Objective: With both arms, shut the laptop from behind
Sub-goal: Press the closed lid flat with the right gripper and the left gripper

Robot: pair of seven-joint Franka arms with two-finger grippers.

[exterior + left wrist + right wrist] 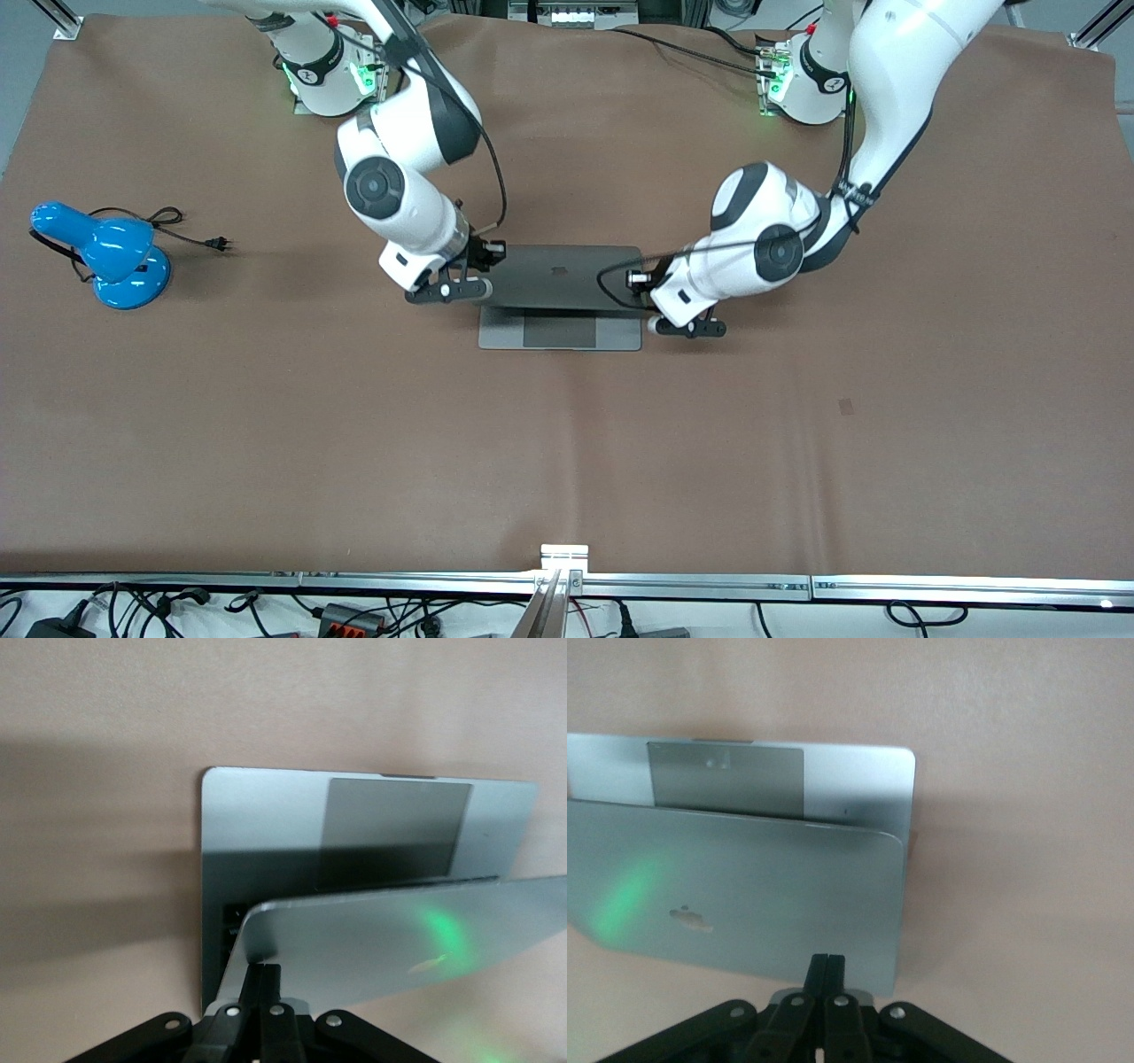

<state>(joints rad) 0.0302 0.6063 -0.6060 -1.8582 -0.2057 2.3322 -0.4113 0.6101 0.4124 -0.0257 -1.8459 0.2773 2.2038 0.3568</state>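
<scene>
The space-grey laptop (558, 276) sits mid-table, partly open, with its lid tilted low over the base. Only the trackpad strip (560, 332) shows under the lid. My right gripper (450, 289) is shut at the lid's end toward the right arm. In the right wrist view its fingertips (827, 961) touch the back of the lid (744, 904) near a corner. My left gripper (693, 327) is shut at the other end. In the left wrist view its fingertips (266, 971) press on the lid's back (399, 939) above the base (266, 815).
A blue desk lamp (111, 257) with a loose black cord and plug (217, 242) lies toward the right arm's end of the table. The brown table mat (567, 461) spreads wide nearer the front camera.
</scene>
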